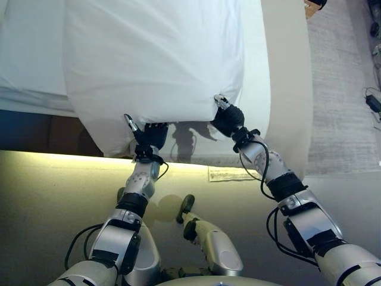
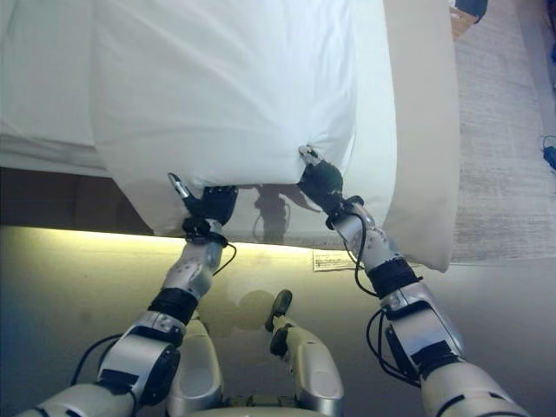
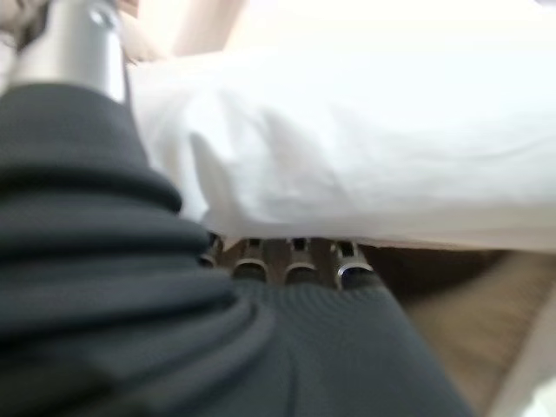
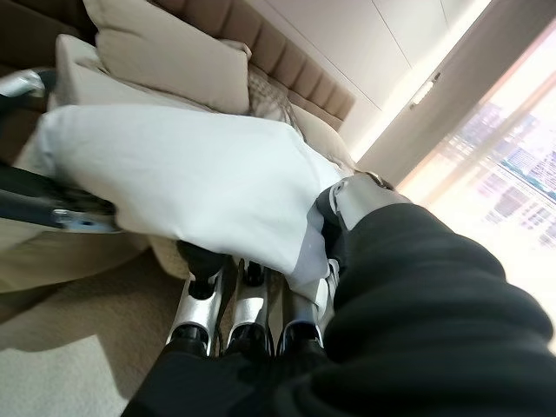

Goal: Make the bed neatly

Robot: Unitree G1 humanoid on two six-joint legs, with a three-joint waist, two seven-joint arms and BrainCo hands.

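A white duvet (image 1: 155, 59) lies over the bed, and its near edge hangs in front of me. My left hand (image 1: 149, 136) is open at that edge at the lower left. In the left wrist view its fingers (image 3: 295, 261) go under the cloth (image 3: 347, 148) and the thumb lies above it. My right hand (image 1: 228, 119) grips the same edge further right, where the cloth bunches. In the right wrist view its fingers (image 4: 248, 304) curl under the duvet (image 4: 174, 174) and the thumb (image 4: 347, 195) presses on top.
A beige cover (image 1: 289, 89) drapes the bed's right side, down to the grey carpet (image 1: 339, 89). A white sheet (image 1: 30, 53) shows at the left. The bed base carries a paper label (image 1: 226, 174). A beige pillow (image 4: 165, 52) and a padded headboard (image 4: 287, 74) lie beyond.
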